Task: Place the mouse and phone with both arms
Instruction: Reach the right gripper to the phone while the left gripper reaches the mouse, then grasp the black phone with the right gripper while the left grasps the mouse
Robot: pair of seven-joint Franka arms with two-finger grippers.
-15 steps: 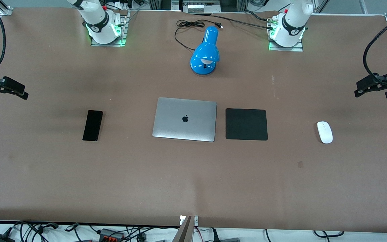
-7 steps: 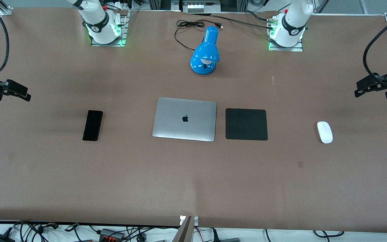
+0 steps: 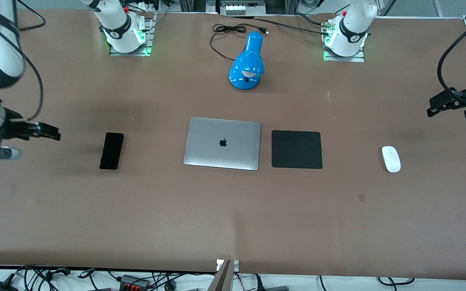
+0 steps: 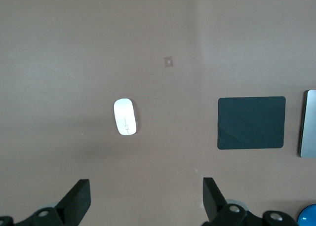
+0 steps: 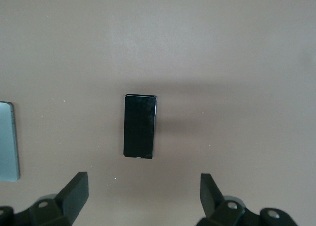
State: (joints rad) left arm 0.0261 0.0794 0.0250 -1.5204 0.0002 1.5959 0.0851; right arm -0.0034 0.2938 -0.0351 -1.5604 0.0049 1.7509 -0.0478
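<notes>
The black phone (image 3: pixel 111 150) lies flat on the brown table, toward the right arm's end from the laptop. It also shows in the right wrist view (image 5: pixel 140 126). My right gripper (image 3: pixel 56 133) is open and empty over bare table beside the phone (image 5: pixel 144 191). The white mouse (image 3: pixel 391 159) lies toward the left arm's end, beside the black pad, and shows in the left wrist view (image 4: pixel 125 117). My left gripper (image 3: pixel 431 110) is open and empty over the table's end, apart from the mouse (image 4: pixel 146 196).
A closed silver laptop (image 3: pixel 222 143) lies mid-table with a square black pad (image 3: pixel 296 149) beside it. A blue desk lamp (image 3: pixel 248 62) with a black cord stands farther from the front camera, between the arm bases.
My right arm has swung in over the table and its gripper has come closer to the phone. The left arm, the phone and the mouse have not moved.
</notes>
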